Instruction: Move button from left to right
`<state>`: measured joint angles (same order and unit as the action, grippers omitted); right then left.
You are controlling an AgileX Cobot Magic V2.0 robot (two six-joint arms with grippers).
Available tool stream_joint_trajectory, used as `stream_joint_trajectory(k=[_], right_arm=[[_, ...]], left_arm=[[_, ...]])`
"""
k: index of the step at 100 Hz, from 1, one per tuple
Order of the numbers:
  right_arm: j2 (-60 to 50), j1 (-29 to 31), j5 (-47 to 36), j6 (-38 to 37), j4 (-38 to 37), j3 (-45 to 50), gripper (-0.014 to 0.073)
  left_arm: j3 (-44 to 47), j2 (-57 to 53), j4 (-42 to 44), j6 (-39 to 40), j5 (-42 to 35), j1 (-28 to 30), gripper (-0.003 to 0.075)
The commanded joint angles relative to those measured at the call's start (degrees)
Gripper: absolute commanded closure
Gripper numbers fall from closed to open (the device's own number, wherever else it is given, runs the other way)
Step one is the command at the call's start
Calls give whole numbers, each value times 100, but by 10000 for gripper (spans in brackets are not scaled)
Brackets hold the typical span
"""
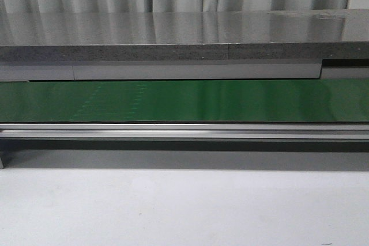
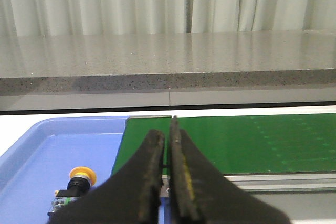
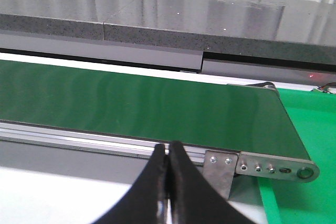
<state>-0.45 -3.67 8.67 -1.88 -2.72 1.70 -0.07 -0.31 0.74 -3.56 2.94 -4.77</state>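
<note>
At the far left, seen only in the left wrist view, the button (image 2: pixel 77 184) lies on its side in a blue tray (image 2: pixel 31 145), its yellow cap toward the back and its black body partly hidden behind the left gripper (image 2: pixel 167 140). That gripper hangs above and beside it, jaws clenched on nothing, the tips all but touching. A green conveyor belt (image 1: pixel 184 101) runs across the middle, bare in the front view, with a grey stone ledge (image 1: pixel 173 38) behind it and a pale surface (image 1: pixel 173 205) in front. At the right end, the right gripper (image 3: pixel 168 153) hovers over the belt's metal frame (image 3: pixel 262 166), jaws likewise clenched and empty; a green tray (image 3: pixel 310 124) sits just past the belt's end.

The risk, as I judge it: the jaws must release before descending, or they will knock the button aside. Lying tilted, its round cap could roll or slip out of a pinch taken too high.
</note>
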Motion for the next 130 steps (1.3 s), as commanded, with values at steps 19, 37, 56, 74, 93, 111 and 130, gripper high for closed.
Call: stream_joint_trajectory(k=[19, 37, 56, 74, 93, 111, 130], right_arm=[[-87, -14, -463, 21, -56, 0, 715], [-87, -14, -463, 21, -56, 0, 715], [-87, -14, -463, 21, -56, 0, 715], [-87, -14, -463, 21, -56, 0, 715], [-87, -14, -463, 21, -56, 0, 715], [-87, -14, -463, 21, -56, 0, 715], [-87, -14, -463, 21, -56, 0, 715]], left_arm=[[233, -201, -12, 52, -512, -56, 715], [197, -201, -25, 52, -462, -56, 715], [-380, -147, -231, 52, -241, -56, 715], [-1497, 425, -419, 52, 631, -56, 715], [-2999, 1579, -246, 52, 2268, -56, 715], [-4326, 2688, 84, 52, 3939, -56, 715], [-4879, 3480, 34, 52, 4699, -56, 715]])
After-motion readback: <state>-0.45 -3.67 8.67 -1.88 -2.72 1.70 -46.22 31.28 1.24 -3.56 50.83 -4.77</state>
